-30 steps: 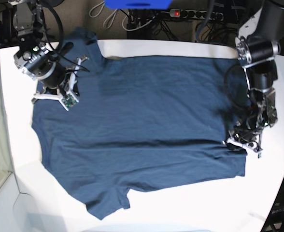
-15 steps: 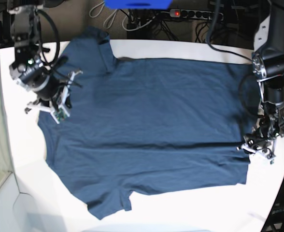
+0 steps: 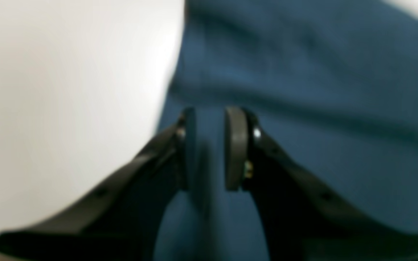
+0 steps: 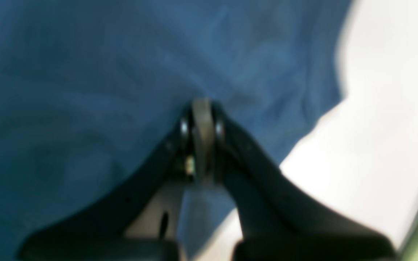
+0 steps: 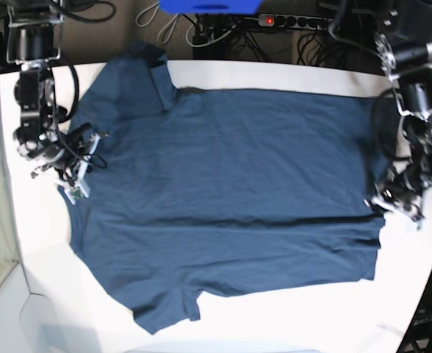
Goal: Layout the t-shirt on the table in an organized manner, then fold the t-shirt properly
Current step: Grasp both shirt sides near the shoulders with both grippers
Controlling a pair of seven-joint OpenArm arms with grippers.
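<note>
The dark navy t-shirt (image 5: 231,184) lies spread flat on the white table (image 5: 275,316), with its collar end toward the left of the base view and its hem toward the right. My right gripper (image 5: 73,187) is at the shirt's left edge. In the right wrist view that gripper (image 4: 202,103) is shut and empty above the t-shirt (image 4: 85,72), with the table (image 4: 376,127) to the right. My left gripper (image 5: 381,202) is above the hem at the right edge. Up close, the left gripper (image 3: 210,112) has a narrow gap with nothing in it.
Beyond the table's curved far edge lie a power strip (image 5: 297,20) with cables and a blue object (image 5: 209,6). Both arms stand at the table's left and right ends. White table shows below the shirt along the near side.
Both grippers have moved outward, away from each other. The upper-left sleeve has slid further onto the table.
</note>
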